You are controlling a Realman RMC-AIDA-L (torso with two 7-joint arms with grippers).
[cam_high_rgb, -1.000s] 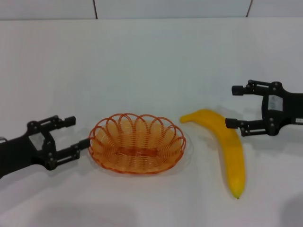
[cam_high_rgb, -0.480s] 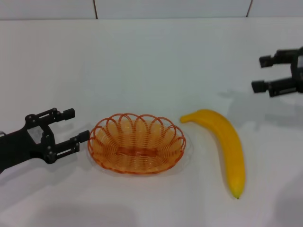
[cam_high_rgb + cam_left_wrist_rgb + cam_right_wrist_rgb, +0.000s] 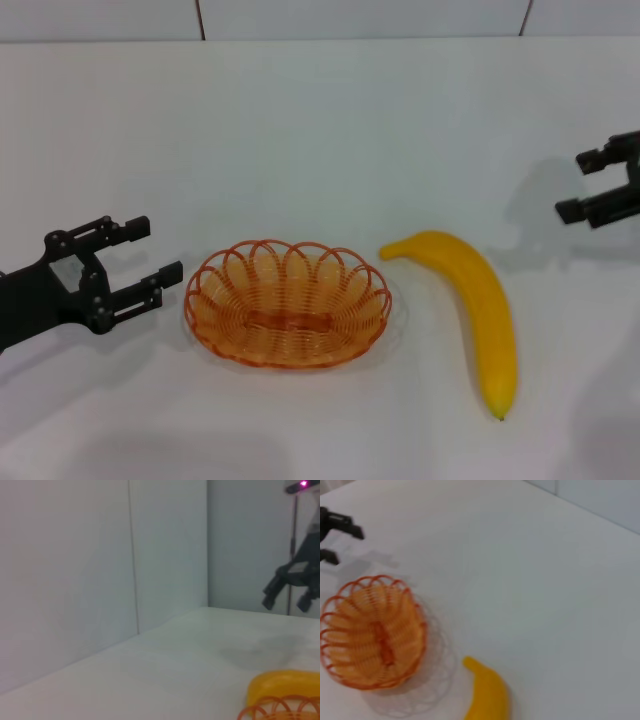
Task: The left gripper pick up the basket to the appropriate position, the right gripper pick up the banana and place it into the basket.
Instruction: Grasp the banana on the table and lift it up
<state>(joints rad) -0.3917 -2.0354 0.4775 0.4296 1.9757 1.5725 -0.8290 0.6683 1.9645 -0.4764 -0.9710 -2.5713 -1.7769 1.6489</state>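
The orange wire basket sits empty on the white table, left of centre in the head view. The yellow banana lies on the table just right of it, not touching it. My left gripper is open and empty, a short gap left of the basket's rim. My right gripper is open and empty at the right edge, raised and well clear of the banana. The right wrist view shows the basket, the banana and the left gripper. The left wrist view shows the banana, the basket's rim and the right gripper far off.
The white table runs back to a white tiled wall. Nothing else stands on it.
My right gripper has pulled away from the banana, to the right edge. My left gripper has backed a little to the left, away from the basket. Basket and banana have not moved.
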